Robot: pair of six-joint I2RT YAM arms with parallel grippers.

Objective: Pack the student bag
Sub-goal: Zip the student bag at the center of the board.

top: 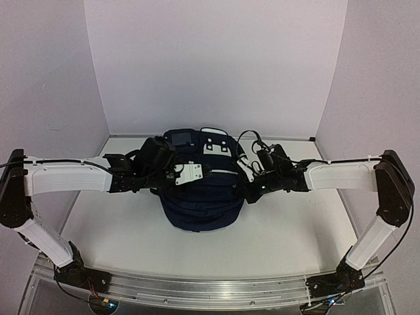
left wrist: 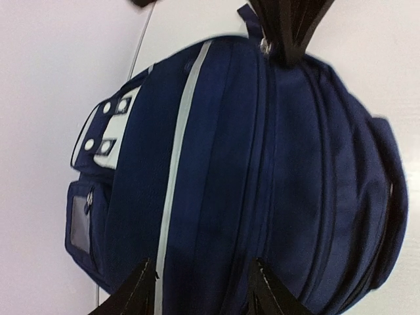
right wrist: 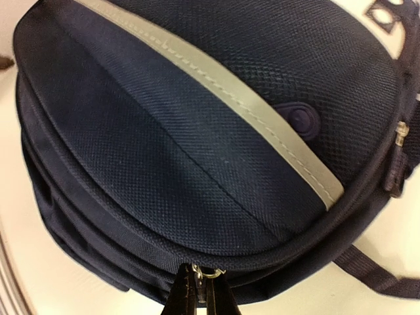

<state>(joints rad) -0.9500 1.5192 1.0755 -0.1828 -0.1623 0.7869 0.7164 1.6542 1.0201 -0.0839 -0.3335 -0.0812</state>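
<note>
The student bag (top: 200,207) is a large navy backpack with a grey stripe, lying in the middle of the table. My left gripper (top: 190,174) hovers over its top. In the left wrist view the left gripper (left wrist: 205,289) is open above the bag (left wrist: 262,164), with navy fabric showing between the fingers (left wrist: 141,289) and nothing gripped. My right gripper (top: 251,189) is at the bag's right side. In the right wrist view the right gripper (right wrist: 203,292) is shut on a metal zip pull (right wrist: 211,273) at the edge of the bag (right wrist: 170,144). The right gripper's fingers (left wrist: 285,29) also show in the left wrist view.
White table (top: 295,230) with white walls behind and at both sides. A dark strap (right wrist: 377,275) trails from the bag on the table. A white patch with eyelets (top: 216,146) sits on the bag's far end. A metal rail (top: 210,292) runs along the near edge.
</note>
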